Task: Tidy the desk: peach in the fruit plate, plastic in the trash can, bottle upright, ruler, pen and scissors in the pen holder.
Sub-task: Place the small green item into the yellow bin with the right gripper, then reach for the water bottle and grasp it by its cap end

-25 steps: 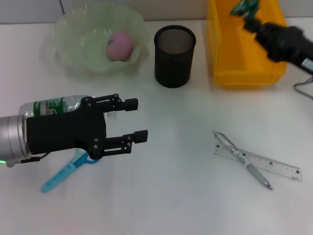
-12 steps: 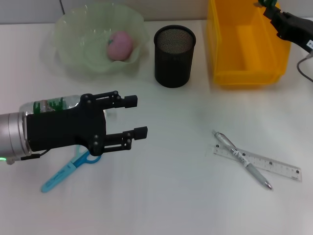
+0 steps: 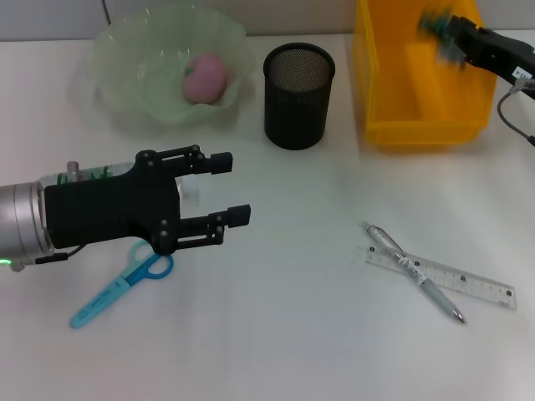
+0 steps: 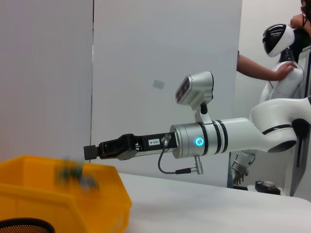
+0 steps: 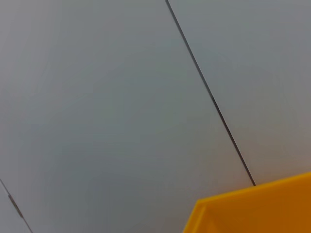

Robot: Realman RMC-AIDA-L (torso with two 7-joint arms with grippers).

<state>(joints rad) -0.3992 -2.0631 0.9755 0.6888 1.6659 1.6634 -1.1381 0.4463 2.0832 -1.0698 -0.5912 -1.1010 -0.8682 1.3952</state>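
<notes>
My right gripper (image 3: 449,38) is over the yellow trash bin (image 3: 380,83) at the back right. The green plastic (image 4: 73,175) is a blur just below its tip, apart from it, at the bin's rim. My left gripper (image 3: 230,187) is open and empty at the left. Its arm covers most of the lying bottle (image 3: 84,175). Blue scissors (image 3: 117,286) lie below that arm. The pink peach (image 3: 205,78) sits in the green fruit plate (image 3: 125,50). A pen (image 3: 414,271) lies crossed over a clear ruler (image 3: 456,282) at the right. The black mesh pen holder (image 3: 298,96) stands at the back centre.
The left wrist view shows the right arm (image 4: 214,141) reaching over the bin (image 4: 29,194), with a white robot (image 4: 284,77) and a person's arm behind it. The right wrist view shows a grey wall and a corner of the bin (image 5: 252,208).
The right gripper held the green plastic over the bin, swung right, and came back down; the plastic has left it and is falling. The left arm shifted slightly, uncovering the scissor handles.
</notes>
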